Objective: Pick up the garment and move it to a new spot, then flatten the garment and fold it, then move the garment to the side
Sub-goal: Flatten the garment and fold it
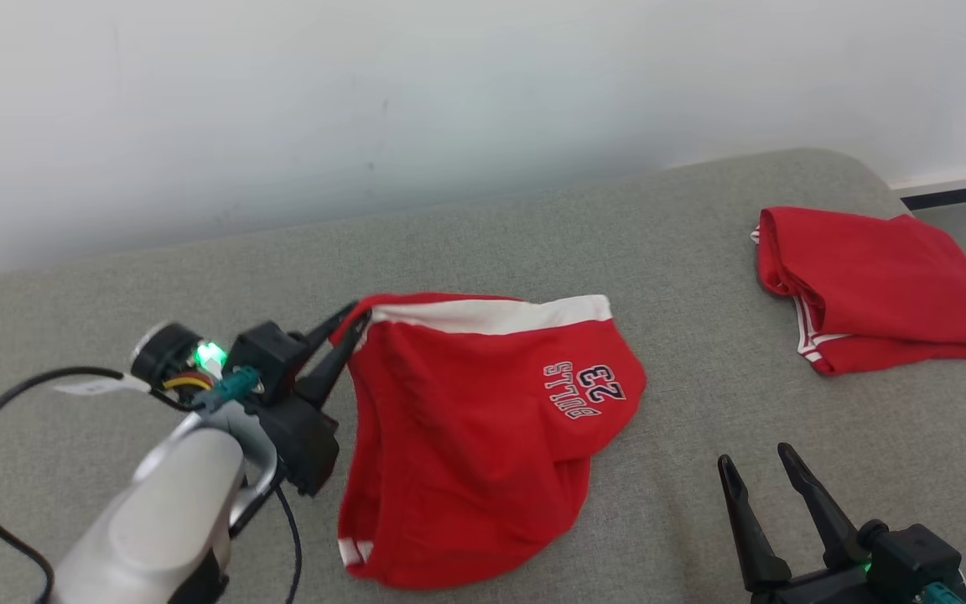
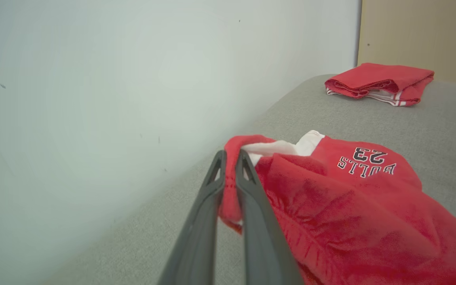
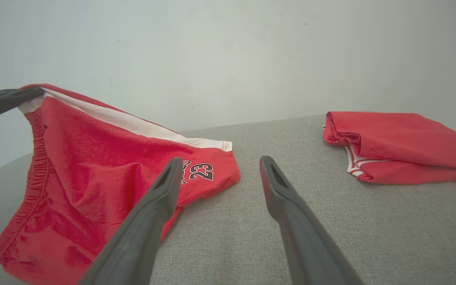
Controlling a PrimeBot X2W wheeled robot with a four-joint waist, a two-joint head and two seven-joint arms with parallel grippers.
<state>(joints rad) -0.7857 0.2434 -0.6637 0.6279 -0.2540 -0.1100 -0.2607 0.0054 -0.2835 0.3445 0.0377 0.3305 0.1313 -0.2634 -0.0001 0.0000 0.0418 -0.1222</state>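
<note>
left pincer (image 1: 357, 317) clamped on red shorts (image 1: 466, 419) waistband, right pincer (image 1: 755, 457) spread wide

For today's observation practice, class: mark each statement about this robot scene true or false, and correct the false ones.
1. The left end effector is shut on a corner of the red shorts. True.
2. The right end effector grips the shorts' hem. False: it is open and holds nothing.
3. The shorts read BULLS 23. True.
4. The second red garment hangs from the wall. False: it lies folded on the grey cushion.
</note>
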